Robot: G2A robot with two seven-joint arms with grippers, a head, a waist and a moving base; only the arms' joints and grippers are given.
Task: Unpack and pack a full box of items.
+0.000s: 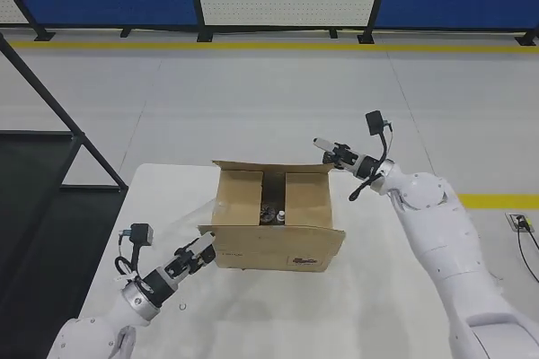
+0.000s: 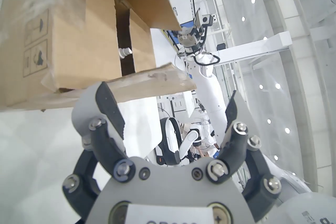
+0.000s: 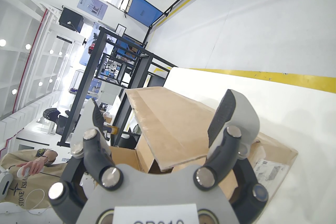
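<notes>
A brown cardboard box (image 1: pixel 271 215) stands in the middle of the white table (image 1: pixel 162 193). Its two inner flaps lie nearly closed, and the gap between them shows several small items (image 1: pixel 272 214). The front flap (image 1: pixel 292 247) stands up. My left gripper (image 1: pixel 204 248) is open at the box's near left corner; in the left wrist view (image 2: pixel 168 104) the edge of a flap (image 2: pixel 152 80) lies just beyond its fingers, and a white bottle cap (image 2: pixel 124 51) shows in the gap. My right gripper (image 1: pixel 328 148) is open at the far right corner, with the back flap (image 3: pixel 170 125) between its spread fingers (image 3: pixel 225 112).
A black metal frame (image 1: pixel 45 117) stands off the table's left side. Bare table surface lies in front of the box and to its right (image 1: pixel 386 296). A yellow floor line (image 1: pixel 499 200) runs behind the right arm.
</notes>
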